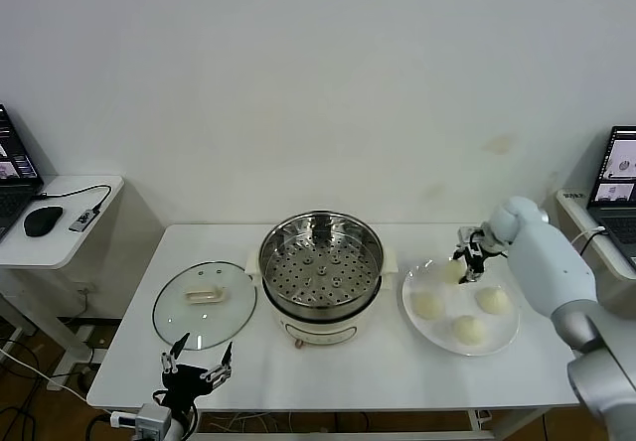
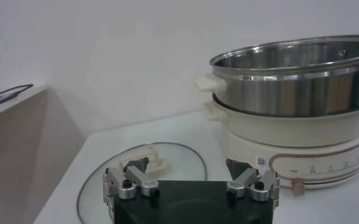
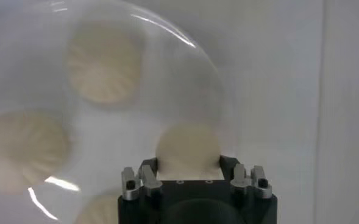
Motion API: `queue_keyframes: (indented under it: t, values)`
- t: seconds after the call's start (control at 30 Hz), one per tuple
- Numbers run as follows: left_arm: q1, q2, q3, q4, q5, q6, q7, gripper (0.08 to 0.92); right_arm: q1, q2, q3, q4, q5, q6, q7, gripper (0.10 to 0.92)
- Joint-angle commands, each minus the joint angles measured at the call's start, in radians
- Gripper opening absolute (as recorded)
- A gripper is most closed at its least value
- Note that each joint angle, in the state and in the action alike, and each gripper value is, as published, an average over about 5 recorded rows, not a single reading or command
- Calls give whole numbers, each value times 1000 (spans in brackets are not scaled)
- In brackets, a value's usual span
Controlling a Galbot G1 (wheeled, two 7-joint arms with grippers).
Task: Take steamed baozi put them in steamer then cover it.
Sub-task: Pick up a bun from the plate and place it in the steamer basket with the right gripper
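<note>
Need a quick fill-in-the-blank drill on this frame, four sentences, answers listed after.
1. The round clear glass lid lies on the table to the robot's ____ of the shiny steel steamer.
2. The steamer's perforated tray holds ____ buns.
3. The right gripper is closed around a cream-white bun on the flat white ____.
4. The left gripper, hovering near the lid, is ____.

Answers: left; no; plate; open

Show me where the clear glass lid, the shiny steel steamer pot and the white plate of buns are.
Round clear glass lid with cream handle (image 1: 205, 305): head view, on the glass beside the handle.
Shiny round steel steamer pot (image 1: 320, 272): head view, on its perforated tray.
Flat white plate (image 1: 509, 334): head view, on its bare rim.
</note>
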Motion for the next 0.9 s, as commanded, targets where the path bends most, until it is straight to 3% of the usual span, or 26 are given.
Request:
queue_keyframes:
  t: [0.03, 0.2, 0.5, 0.67, 0.9]
  values:
    - [8, 1, -4, -20, -3, 1, -5, 823, 174, -70, -193, 151, 239, -35, -88, 628]
    - [24, 4, -15, -46, -4, 1, -5, 823, 365, 0, -358, 129, 367, -41, -120, 628]
    - [22, -7, -22, -47, -5, 0, -26, 823, 530, 242, -446, -3, 463, 13, -187, 631]
    - [26, -6, -23, -35, 9, -7, -42, 823, 545, 353, -409, -128, 526, 270, -283, 635]
    - [36, -19, -25, -38, 22, -14, -47, 823, 475, 391, -413, -96, 527, 633, -266, 638]
